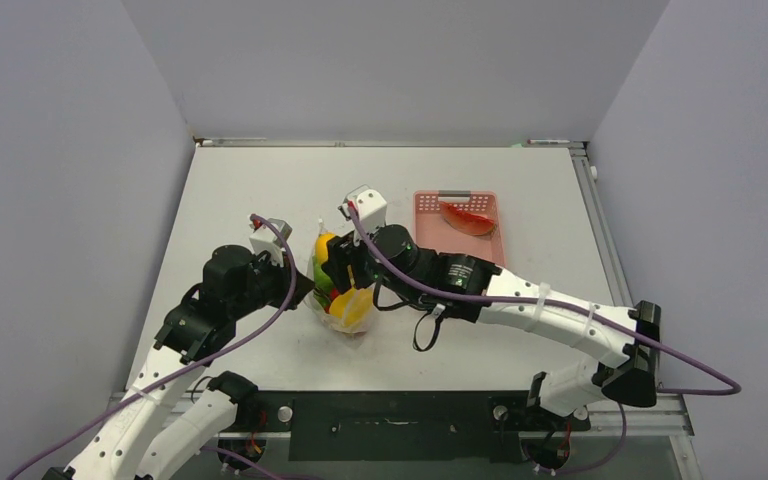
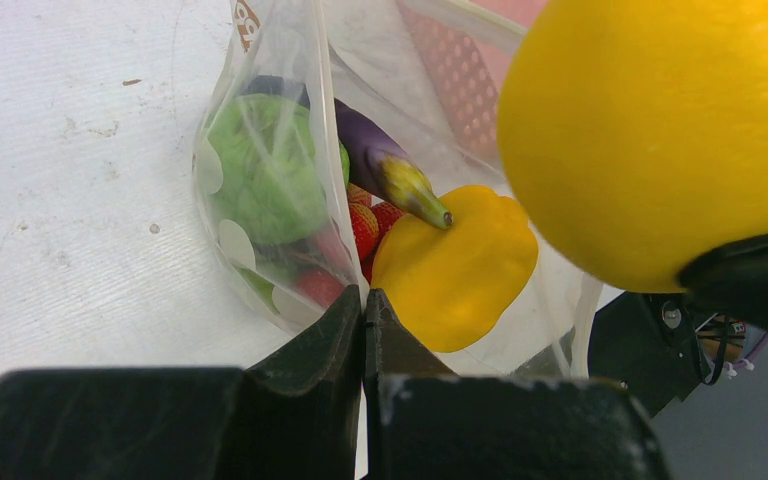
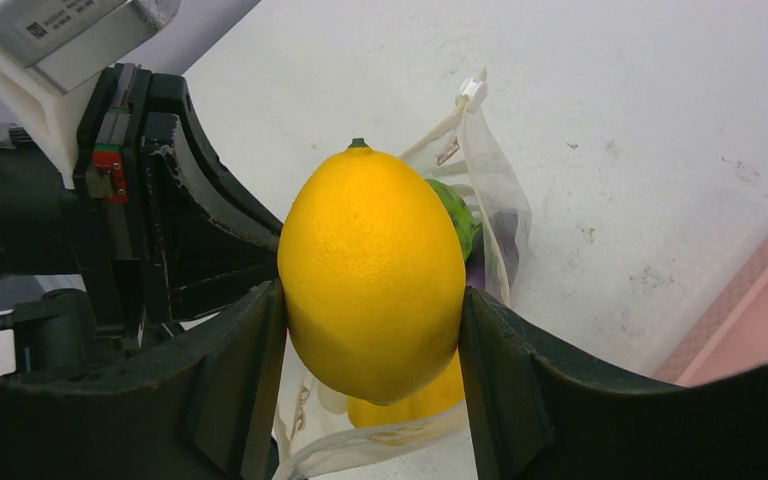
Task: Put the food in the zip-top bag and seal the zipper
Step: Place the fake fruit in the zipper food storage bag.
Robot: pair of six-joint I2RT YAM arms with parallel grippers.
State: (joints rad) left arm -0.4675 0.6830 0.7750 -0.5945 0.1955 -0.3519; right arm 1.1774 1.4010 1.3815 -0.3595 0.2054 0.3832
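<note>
The clear zip-top bag (image 1: pixel 345 312) with white dots lies open at the table's middle, between my two grippers. Inside it I see a green round fruit (image 2: pixel 265 170), a purple eggplant (image 2: pixel 375 150), a yellow pepper (image 2: pixel 455 265) and red pieces (image 2: pixel 365 225). My left gripper (image 2: pixel 364 300) is shut on the bag's near mouth edge. My right gripper (image 3: pixel 372 330) is shut on a lemon (image 3: pixel 372 270) and holds it just above the bag's mouth; the lemon also shows in the left wrist view (image 2: pixel 650 130). The bag (image 3: pixel 490 190) hangs open below it.
A pink slatted basket (image 1: pixel 460 225) stands right of the bag with one red piece (image 1: pixel 465 217) in it. The table's back edge and grey walls lie beyond. The two arms' wrists are close together over the bag.
</note>
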